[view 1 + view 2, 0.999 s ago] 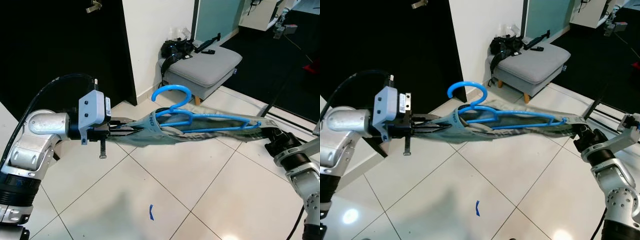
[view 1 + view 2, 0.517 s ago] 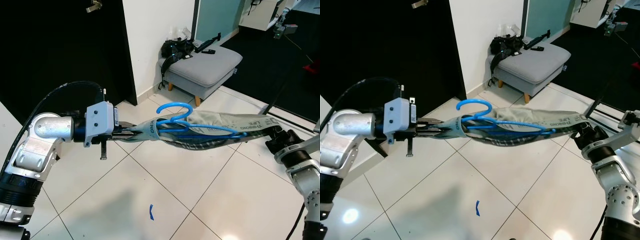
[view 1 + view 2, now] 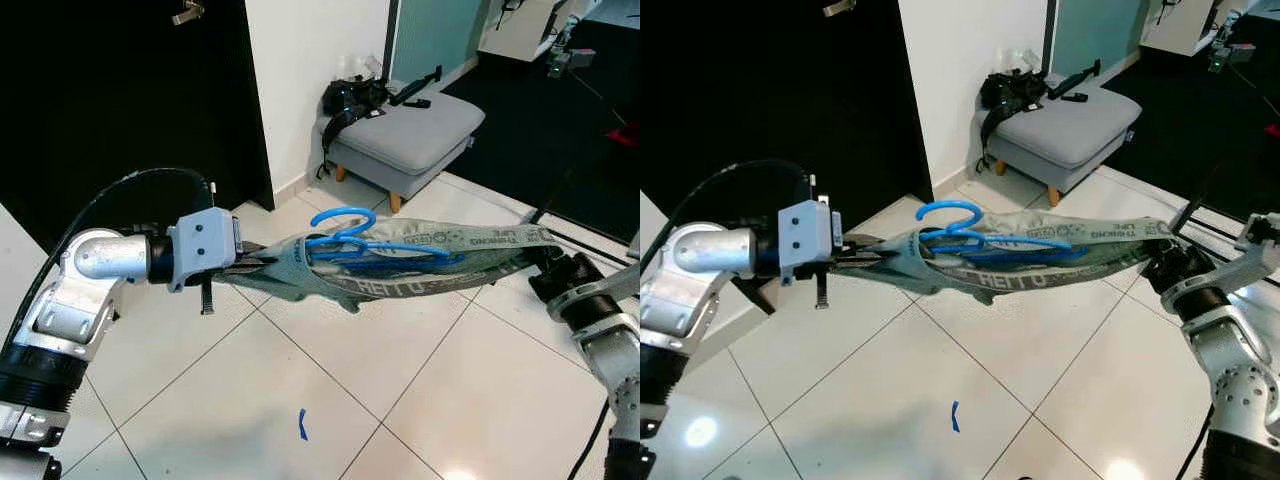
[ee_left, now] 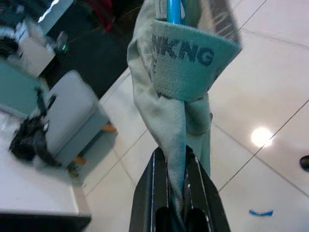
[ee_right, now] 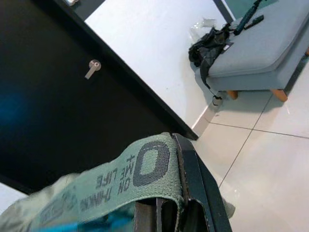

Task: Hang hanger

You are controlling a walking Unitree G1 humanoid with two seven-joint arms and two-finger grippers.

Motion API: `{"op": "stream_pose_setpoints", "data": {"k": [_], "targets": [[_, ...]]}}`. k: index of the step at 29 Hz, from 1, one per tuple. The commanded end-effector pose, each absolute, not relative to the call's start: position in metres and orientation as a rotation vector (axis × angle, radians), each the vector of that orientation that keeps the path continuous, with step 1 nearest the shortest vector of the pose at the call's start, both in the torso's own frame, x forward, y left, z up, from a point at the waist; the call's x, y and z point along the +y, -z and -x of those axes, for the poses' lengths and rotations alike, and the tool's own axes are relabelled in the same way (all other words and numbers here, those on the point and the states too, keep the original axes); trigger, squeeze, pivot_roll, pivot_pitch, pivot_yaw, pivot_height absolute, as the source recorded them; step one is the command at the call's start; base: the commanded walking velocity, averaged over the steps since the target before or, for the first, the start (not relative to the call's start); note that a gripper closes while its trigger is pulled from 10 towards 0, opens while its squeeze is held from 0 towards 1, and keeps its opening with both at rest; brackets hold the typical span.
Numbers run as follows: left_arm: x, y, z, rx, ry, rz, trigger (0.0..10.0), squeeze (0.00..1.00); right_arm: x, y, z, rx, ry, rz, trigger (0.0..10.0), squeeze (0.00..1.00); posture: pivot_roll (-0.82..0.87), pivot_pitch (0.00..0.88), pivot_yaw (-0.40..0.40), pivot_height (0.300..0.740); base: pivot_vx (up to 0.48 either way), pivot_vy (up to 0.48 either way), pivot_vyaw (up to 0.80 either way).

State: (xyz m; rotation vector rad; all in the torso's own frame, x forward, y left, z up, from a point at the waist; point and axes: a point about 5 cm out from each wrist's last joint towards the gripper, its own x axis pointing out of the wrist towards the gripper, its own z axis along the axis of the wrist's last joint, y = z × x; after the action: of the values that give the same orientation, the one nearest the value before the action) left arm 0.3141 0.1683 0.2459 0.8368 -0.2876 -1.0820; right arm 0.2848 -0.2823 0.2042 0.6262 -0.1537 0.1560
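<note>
A grey-green garment (image 3: 400, 270) with a printed waistband is stretched in the air between my two grippers, above the tiled floor. A blue hanger (image 3: 345, 232) lies inside its opening, hook curling out toward the left end. My left gripper (image 3: 255, 262) is shut on the garment's left end; the left wrist view has the cloth (image 4: 176, 159) pinched between the black fingers (image 4: 145, 193). My right gripper (image 3: 545, 258) is shut on the waistband at the right end. In the right wrist view the band (image 5: 140, 171) wraps over the fingertips (image 5: 190, 183).
A grey ottoman (image 3: 405, 135) with a black bag (image 3: 350, 98) on it stands by the white wall behind. A dark door (image 3: 120, 100) is at the left. Blue tape (image 3: 303, 425) marks the white tiled floor (image 3: 240, 390) below.
The garment has been pulled flatter and turned, so its lettered band now faces up. The hanger sits lower inside it. The left gripper has crept slightly rightward.
</note>
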Motion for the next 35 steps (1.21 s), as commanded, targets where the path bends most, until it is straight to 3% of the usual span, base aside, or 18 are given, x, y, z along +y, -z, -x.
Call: {"op": "stream_pose_setpoints", "data": {"k": [1, 5, 11, 18, 23, 35], "targets": [[0.160, -0.244, -0.317, -0.296, 1.058, -0.843, 10.0, 0.00, -0.269, -0.213, -0.289, -0.156, -0.202, -0.615, 0.0, 0.00, 0.01, 0.135, 0.052, 0.740, 0.000, 0.000, 0.00], [0.150, -0.241, -0.319, -0.307, 1.029, -0.813, 10.0, 0.00, -0.260, -0.216, -0.294, -0.146, -0.220, -0.595, 0.0, 0.00, 0.01, 0.135, 0.052, 0.740, 0.000, 0.000, 0.00], [0.113, -0.220, -0.321, -0.311, 0.943, -0.743, 10.0, 0.00, -0.241, -0.227, -0.308, -0.150, -0.256, -0.576, 0.0, 0.00, 0.01, 0.133, 0.047, 0.740, 0.000, 0.000, 0.00], [0.102, -0.197, -0.322, -0.263, 0.887, -0.755, 10.0, 0.00, -0.238, -0.233, -0.311, -0.160, -0.258, -0.575, 0.0, 0.00, 0.01, 0.133, 0.046, 0.740, 0.000, 0.000, 0.00], [0.103, -0.186, -0.324, -0.225, 0.825, -0.786, 10.0, 0.00, -0.238, -0.236, -0.312, -0.164, -0.255, -0.569, 0.0, 0.00, 0.00, 0.131, 0.044, 0.740, 0.000, 0.000, 0.00], [0.154, -0.183, -0.334, -0.134, 0.668, -0.908, 10.0, 0.00, -0.276, -0.243, -0.304, -0.201, -0.135, -0.525, 0.0, 0.00, 0.01, 0.125, 0.047, 0.740, 0.000, 0.000, 0.00]]}}
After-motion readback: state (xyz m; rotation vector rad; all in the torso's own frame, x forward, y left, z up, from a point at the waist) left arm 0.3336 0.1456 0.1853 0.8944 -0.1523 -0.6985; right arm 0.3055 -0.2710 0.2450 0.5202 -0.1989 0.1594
